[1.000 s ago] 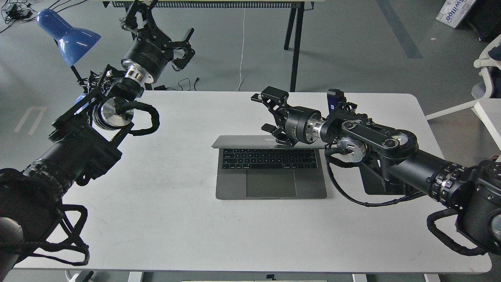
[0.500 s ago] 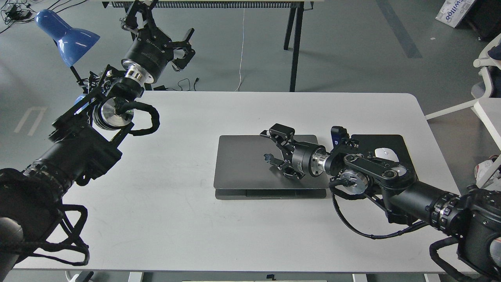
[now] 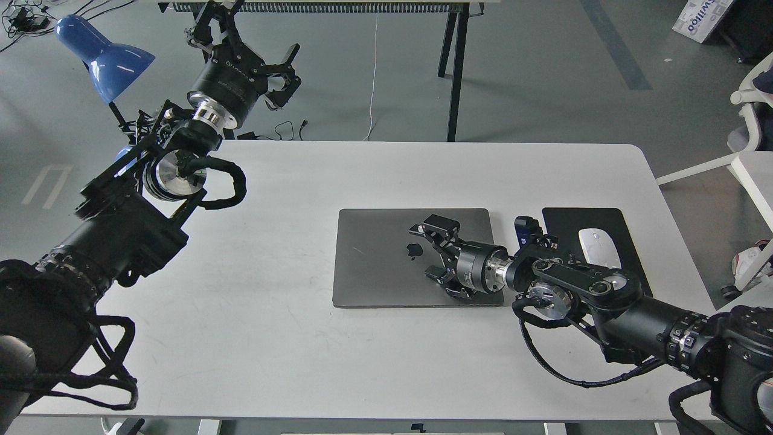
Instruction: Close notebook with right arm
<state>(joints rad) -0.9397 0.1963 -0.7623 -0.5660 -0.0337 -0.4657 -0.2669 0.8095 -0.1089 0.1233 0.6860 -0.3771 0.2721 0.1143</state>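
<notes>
The notebook (image 3: pixel 374 260), a space-grey laptop, lies shut flat on the white table (image 3: pixel 272 350), lid down with its black apple logo (image 3: pixel 414 250) showing. My right gripper (image 3: pixel 427 251) lies low over the lid's right half, just right of the logo, its two fingers spread apart and holding nothing. The right arm reaches in from the lower right, with a blue module (image 3: pixel 525 228) by the wrist. My left gripper (image 3: pixel 279 78) hangs high beyond the table's far left corner, open and empty.
A black mouse pad (image 3: pixel 570 226) with a white mouse (image 3: pixel 598 248) lies right of the notebook, close to my right arm. A blue desk lamp (image 3: pixel 102 54) stands at the far left corner. Black table legs (image 3: pixel 456 72) stand behind the table.
The lid went from nearly upright to fully shut, flat on the base. My right gripper came down and toward me with it. The left arm has not moved.
</notes>
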